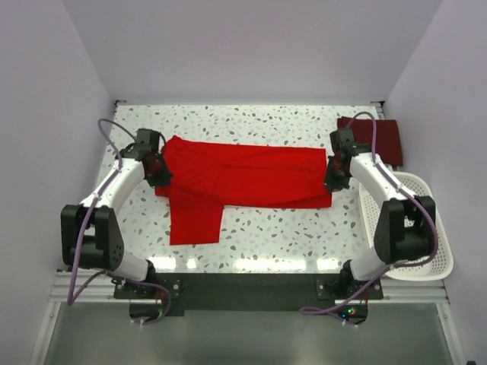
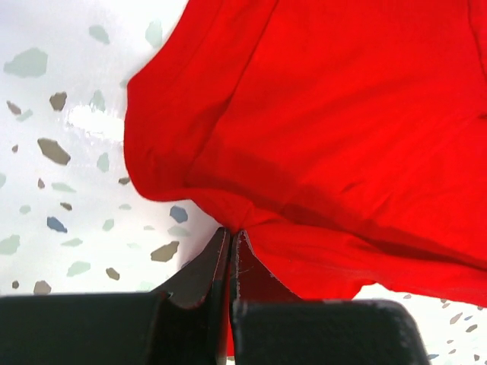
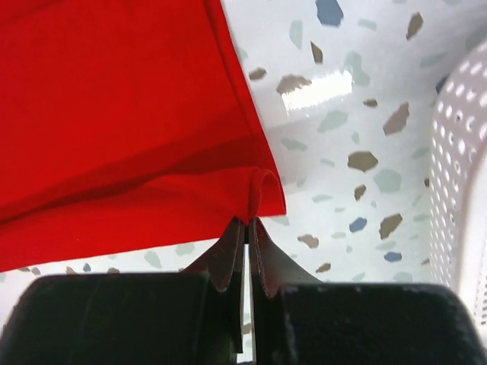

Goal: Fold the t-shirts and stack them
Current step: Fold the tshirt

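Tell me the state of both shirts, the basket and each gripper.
red t-shirt: partly folded, stretched out, one sleeve sticking out.
maroon t-shirt: folded, lying far right.
white basket: upright, no shirt visible inside.
left gripper: shut on red t-shirt.
right gripper: shut on red t-shirt.

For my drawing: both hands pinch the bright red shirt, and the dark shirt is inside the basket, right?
No. The top view shows the dark shirt on the table behind the basket, not inside. The rest is right.
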Available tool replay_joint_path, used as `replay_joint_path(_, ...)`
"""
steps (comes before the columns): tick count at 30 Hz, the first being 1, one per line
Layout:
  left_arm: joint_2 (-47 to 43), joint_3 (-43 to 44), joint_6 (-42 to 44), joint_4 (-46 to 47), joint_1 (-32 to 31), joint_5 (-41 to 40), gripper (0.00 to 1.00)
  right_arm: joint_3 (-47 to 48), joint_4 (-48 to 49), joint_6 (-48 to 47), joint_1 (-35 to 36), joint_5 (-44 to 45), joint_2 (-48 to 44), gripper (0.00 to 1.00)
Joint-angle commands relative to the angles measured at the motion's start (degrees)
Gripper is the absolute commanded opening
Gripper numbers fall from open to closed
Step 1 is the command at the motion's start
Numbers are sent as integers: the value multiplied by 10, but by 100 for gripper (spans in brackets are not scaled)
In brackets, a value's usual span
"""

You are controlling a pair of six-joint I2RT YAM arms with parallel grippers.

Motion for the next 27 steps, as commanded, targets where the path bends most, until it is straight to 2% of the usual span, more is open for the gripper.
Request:
replay_joint_path(1, 35, 53, 26, 2, 10, 10, 3, 45, 35, -11, -2, 10, 40, 0)
replay_joint_path(10, 127, 104, 28, 19, 26, 25, 3, 76, 70, -4, -20, 39, 115, 0)
replay_joint_path(23, 188, 105, 27, 57, 42, 19, 4, 58, 130, -10, -34, 8, 186, 0)
replay_joint_path(25, 188, 106, 29, 58, 42, 22, 11, 57, 132, -14, -34, 4, 184, 3)
replay_joint_path(26, 185, 105, 30, 61, 42, 25, 21, 59, 131, -18, -34, -1, 181, 7)
replay_joint_path(27, 173, 103, 30, 64, 42, 28, 27, 61, 129, -22, -33, -6, 176, 10)
